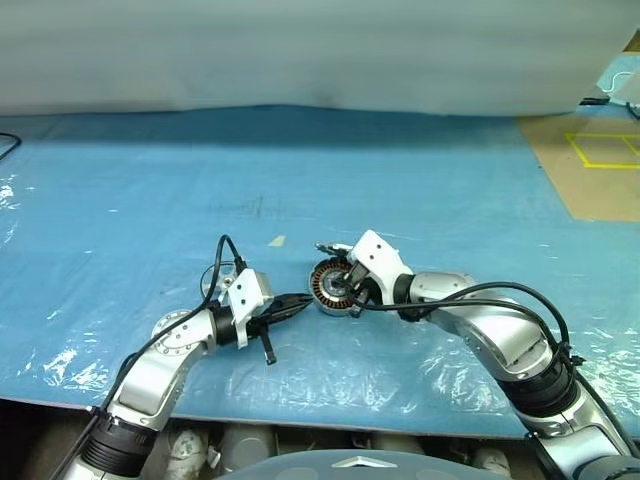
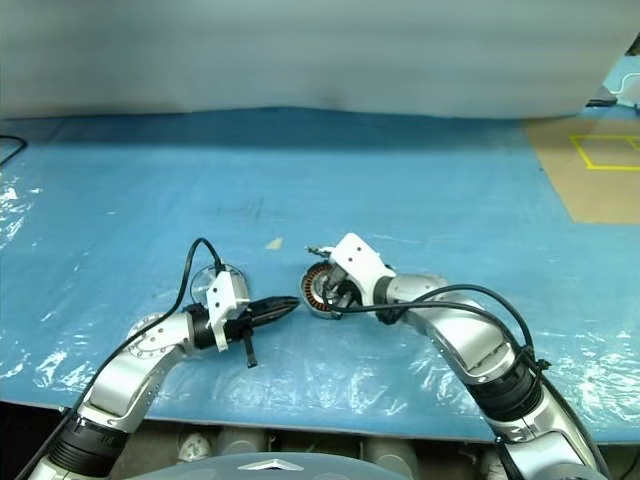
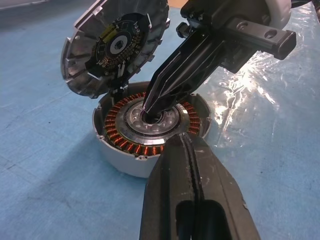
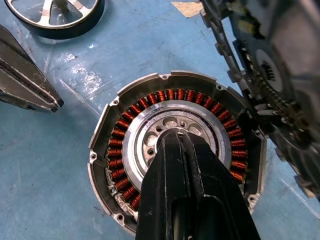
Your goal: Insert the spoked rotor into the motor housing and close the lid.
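The motor housing (image 4: 175, 150) sits on the blue plastic sheet (image 1: 420, 200) near the middle of the scene, its ring of copper-brown windings showing around a silver hub. The lid (image 3: 115, 45) stands swung up from the housing's far edge, ribbed inner face and small round circuit part turned toward the open housing (it is still joined to the housing at one side). The right gripper (image 3: 152, 107) comes in from the right and points down into the housing, its two black fingers pressed together with no gap, the tips resting on the centre of the silver hub; it holds nothing between them. The left gripper (image 1: 300, 300) lies just left of the housing, pointing right toward it, its fingers likewise closed flat against each other and empty; in the left wrist view the tip sits right by the housing's near rim, though whether it actually touches the rim I cannot tell. The spoked rotor (image 4: 55, 15) rests flat on the sheet, left of the housing and beyond the left gripper, apart from both grippers and outside the housing. A small pale scrap (image 1: 277, 241) lies on the sheet a little farther back.
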